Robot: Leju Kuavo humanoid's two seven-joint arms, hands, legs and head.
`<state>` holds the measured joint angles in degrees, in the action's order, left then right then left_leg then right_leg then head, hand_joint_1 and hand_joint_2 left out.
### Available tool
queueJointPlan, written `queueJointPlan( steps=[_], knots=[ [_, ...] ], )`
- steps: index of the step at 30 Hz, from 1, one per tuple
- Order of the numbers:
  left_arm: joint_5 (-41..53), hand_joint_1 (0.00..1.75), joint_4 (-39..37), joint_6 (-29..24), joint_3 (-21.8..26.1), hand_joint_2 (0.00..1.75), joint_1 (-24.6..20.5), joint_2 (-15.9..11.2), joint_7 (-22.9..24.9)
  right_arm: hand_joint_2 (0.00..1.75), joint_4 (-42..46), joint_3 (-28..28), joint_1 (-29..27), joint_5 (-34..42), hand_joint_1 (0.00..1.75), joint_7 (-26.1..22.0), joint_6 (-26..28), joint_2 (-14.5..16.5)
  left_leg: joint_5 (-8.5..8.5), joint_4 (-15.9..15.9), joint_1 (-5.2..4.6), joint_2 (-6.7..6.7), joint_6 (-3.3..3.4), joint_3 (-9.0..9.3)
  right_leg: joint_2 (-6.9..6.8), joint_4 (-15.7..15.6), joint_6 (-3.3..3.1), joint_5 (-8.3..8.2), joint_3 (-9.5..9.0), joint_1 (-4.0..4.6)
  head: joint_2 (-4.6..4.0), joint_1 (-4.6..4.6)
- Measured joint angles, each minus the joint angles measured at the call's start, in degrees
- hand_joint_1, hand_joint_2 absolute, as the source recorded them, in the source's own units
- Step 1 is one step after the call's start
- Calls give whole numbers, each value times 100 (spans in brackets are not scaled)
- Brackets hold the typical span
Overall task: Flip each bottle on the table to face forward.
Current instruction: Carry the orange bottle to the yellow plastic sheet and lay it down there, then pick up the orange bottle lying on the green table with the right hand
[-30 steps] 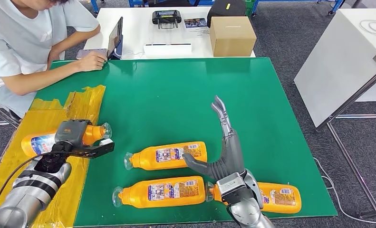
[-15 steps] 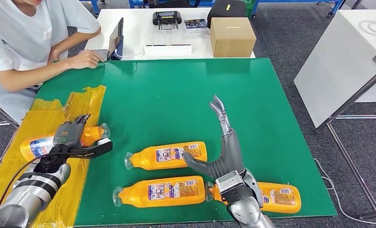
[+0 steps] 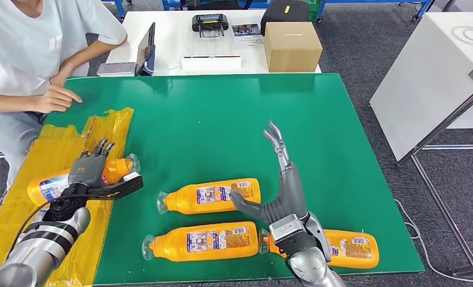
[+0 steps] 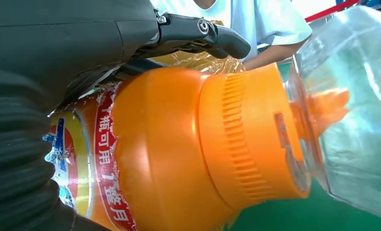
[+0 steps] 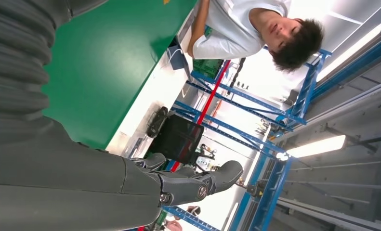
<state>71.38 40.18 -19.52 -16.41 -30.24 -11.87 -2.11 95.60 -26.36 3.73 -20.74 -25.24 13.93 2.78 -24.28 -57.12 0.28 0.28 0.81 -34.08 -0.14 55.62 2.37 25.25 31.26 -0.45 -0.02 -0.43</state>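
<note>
On the yellow tape patch [image 3: 54, 149] left of the green mat [image 3: 222, 119], the left hand [image 3: 89, 173] rests fingers spread over an orange bottle [image 3: 57, 182], right hand [image 3: 284, 191] hovering open-fingered, empty.

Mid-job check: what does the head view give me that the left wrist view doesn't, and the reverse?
Head view alone: three more orange bottles, middle, front and right, the open right hand.

Left wrist view alone: the ribbed orange collar under the clear cap, and the label print close up.

Both: the left hand on the leftmost bottle.
</note>
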Motion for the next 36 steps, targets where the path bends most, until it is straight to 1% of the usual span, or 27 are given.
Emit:
queueJointPlan(
  steps=[3, 5, 8, 12, 18, 23, 28, 31, 34, 36],
  knots=[
    [-56, 0, 75, -55, 14, 175, 54, 2, -37, 175, -4, 0, -1, -12, 0, 3, 2, -1, 0, 0, 0, 0, 0, 0, 0, 0, 0, 0, 0, 0, 0, 0],
    [-147, 0, 196, -190, 55, 175, 144, 5, -94, 175, -4, 1, -8, -61, 0, 21, 5, -3, 0, 0, 0, 1, 0, 0, 0, 0, 0, 0, 2, 0, 0, 0],
    [-238, 0, 524, -424, 143, 175, 360, 26, -133, 175, -4, 2, -47, -185, 0, 47, 31, -20, 0, 0, 0, 1, 0, -2, 0, -1, 0, 0, 4, 0, 0, 1],
    [-256, 0, 1015, -590, 245, 175, 649, 62, -135, 175, -4, 11, -118, -308, 0, 70, 67, -55, -1, 0, 0, 4, 0, -9, 1, -1, 0, 0, 11, 0, 0, 1],
    [-256, 0, 1473, -929, 404, 175, 911, 129, -211, 175, -4, 43, -179, -431, 0, 111, 73, -99, -1, 0, 0, 5, 0, -14, 1, -1, 0, 0, 16, 0, 0, 1],
    [-108, 0, 1790, -1306, 560, 175, 1124, 212, -164, 175, -4, 46, -249, -804, 0, 259, 63, -172, -2, 0, 0, 5, 0, -15, 1, -1, 0, 0, 17, 0, 0, 0],
    [594, 0, 1884, -1535, 730, 175, 1270, 230, 241, 175, -4, 47, -367, -1080, 0, 348, 55, -297, -2, 0, 0, 5, 0, -19, 1, -1, 0, 1, 20, 0, 0, 0],
    [757, 0, 1879, -1567, 813, 175, 1313, 230, 341, 175, -4, 48, -407, -1109, 0, 357, 56, -348, -2, 0, 0, 5, 0, -19, 1, -1, 0, 1, 21, 0, 0, 0],
    [678, 0, 1879, -1591, 862, 175, 1330, 234, 278, 175, -4, 49, -418, -1130, 0, 379, 56, -380, -2, 0, 0, 5, 0, -19, 1, -1, 0, 1, 21, 0, 0, 0],
    [343, 0, 1894, -1610, 896, 175, 1357, 257, 35, 175, -4, 52, -436, -1170, 0, 406, 55, -398, -2, 0, 0, 5, 0, -19, 1, -1, 0, 0, 21, 0, 0, 0]
  ],
)
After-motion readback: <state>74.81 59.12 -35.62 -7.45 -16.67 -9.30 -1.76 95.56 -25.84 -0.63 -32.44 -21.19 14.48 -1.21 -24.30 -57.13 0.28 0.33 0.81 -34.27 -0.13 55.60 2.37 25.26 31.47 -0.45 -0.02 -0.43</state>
